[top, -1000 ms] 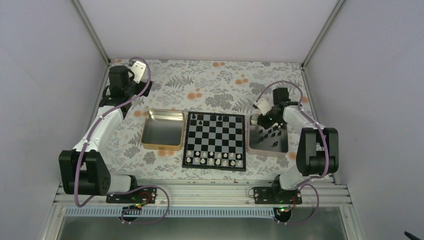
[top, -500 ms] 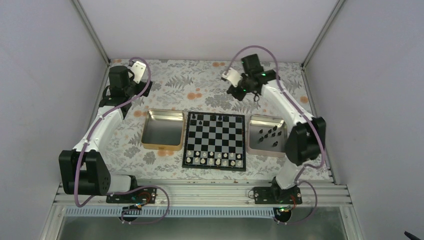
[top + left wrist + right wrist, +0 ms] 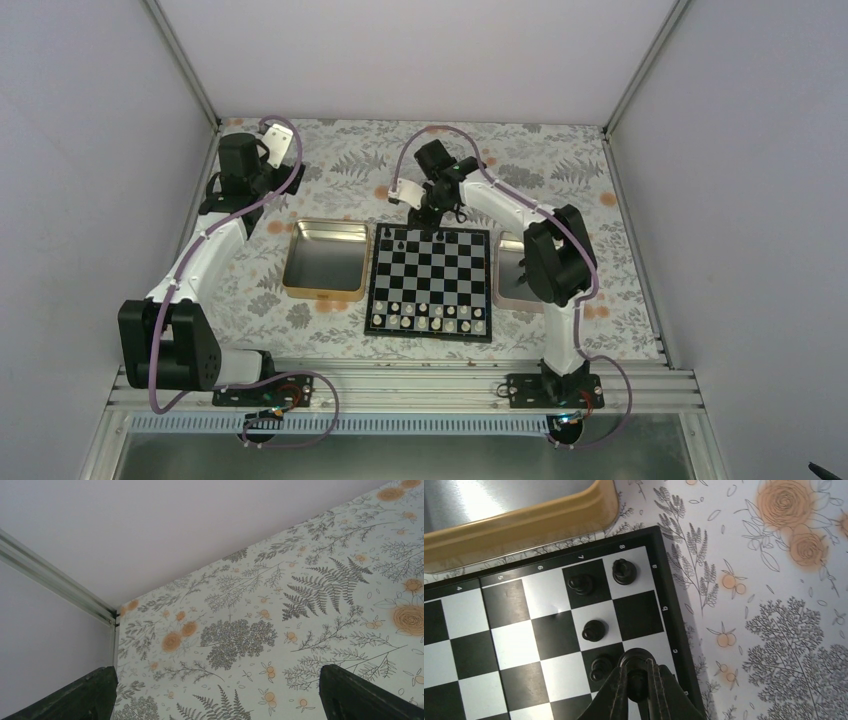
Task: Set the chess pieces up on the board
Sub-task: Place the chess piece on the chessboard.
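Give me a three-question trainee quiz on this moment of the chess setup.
1. True or false: the right gripper is shut on a black chess piece.
2. The left gripper is: A) open, away from the board; B) shut on a piece; C) resting on the board.
3. In the right wrist view, how many black pieces stand on the board, not counting the held one?
Key: 1 true; 2 A; 3 four.

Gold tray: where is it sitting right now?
In the top view, the gold tray sits on the left side, close beside the left edge of the chessboard, and it looks empty.
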